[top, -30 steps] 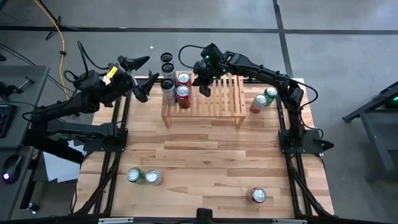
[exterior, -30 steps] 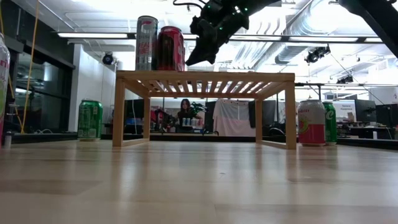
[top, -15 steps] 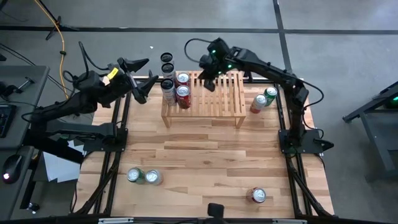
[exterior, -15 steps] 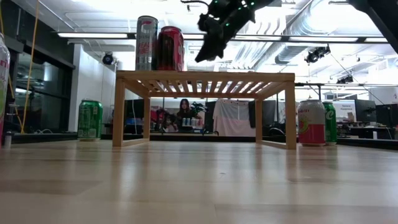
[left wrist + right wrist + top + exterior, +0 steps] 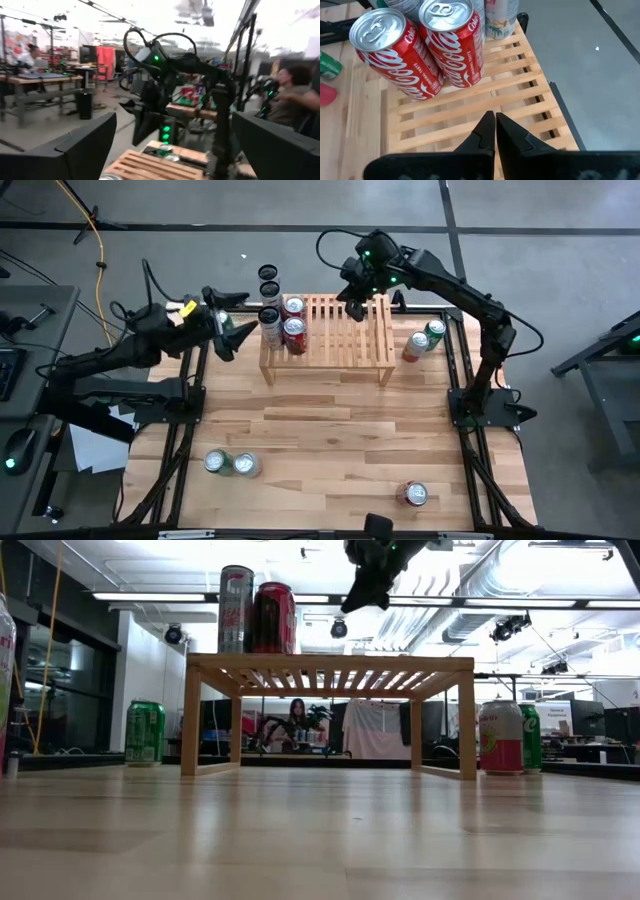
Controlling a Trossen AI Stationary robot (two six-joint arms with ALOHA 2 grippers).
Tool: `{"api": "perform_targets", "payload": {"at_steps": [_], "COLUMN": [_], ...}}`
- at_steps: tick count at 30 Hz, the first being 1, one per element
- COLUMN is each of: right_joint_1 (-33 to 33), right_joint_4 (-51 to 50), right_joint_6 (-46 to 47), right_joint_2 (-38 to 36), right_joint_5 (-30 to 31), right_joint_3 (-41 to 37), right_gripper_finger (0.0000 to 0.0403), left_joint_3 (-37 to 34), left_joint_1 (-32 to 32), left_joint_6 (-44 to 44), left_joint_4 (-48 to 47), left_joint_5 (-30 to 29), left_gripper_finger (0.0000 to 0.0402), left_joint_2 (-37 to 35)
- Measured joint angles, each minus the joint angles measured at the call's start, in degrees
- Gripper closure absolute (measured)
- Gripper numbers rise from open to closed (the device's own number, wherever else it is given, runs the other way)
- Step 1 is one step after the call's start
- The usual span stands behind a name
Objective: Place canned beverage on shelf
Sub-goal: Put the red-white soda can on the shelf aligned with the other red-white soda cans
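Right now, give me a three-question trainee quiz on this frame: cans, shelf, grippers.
1. True or false: the right gripper holds a can.
2. How many red cans stand on the shelf: A one, B two, C four?
3. Fill in: the left gripper is ____ and holds nothing.

Key: 1 false, it is shut and empty above the shelf; 2 B; 3 open.

A robotics lab or workshop. Beyond the wooden worktop (image 5: 320, 830) lies an open industrial hall with exposed ceiling ducts (image 5: 500, 580) and strip lights (image 5: 150, 596). Behind the worktop stand benches (image 5: 30, 80) with equipment, hanging cloth (image 5: 372, 730), and seated people (image 5: 292, 97). Grey concrete floor (image 5: 540, 205) surrounds it.
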Motion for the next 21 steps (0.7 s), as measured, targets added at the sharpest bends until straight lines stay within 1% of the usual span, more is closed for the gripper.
{"api": "perform_targets", "payload": {"at_steps": [4, 7, 13, 21], "right_joint_1": [0.0, 0.0, 0.8, 3.8], "right_joint_4": [-0.2, -0.1, 1.0, 1.0], "right_joint_6": [1.7, 3.7, 8.4, 12.1], "right_joint_2": [-0.5, -0.5, -0.5, -0.5], "right_joint_5": [0.6, 0.6, 0.7, 0.6], "right_joint_3": [0.0, 0.0, 0.0, 0.0], "right_gripper_finger": [0.0403, 0.0403, 0.0403, 0.0403], "left_joint_3": [-8.4, -12.9, -16.0, -16.9], "left_joint_1": [0.0, 0.0, 0.0, 0.0], "left_joint_6": [-5.9, -8.3, -8.7, -8.1], "left_joint_4": [10.1, 14.6, 14.9, 9.9], "left_joint_5": [0.4, 0.4, 0.4, 0.5], "left_gripper_finger": [0.0016, 0.0016, 0.0016, 0.0016], "left_joint_2": [-3.2, -6.1, -12.3, -17.5]}}
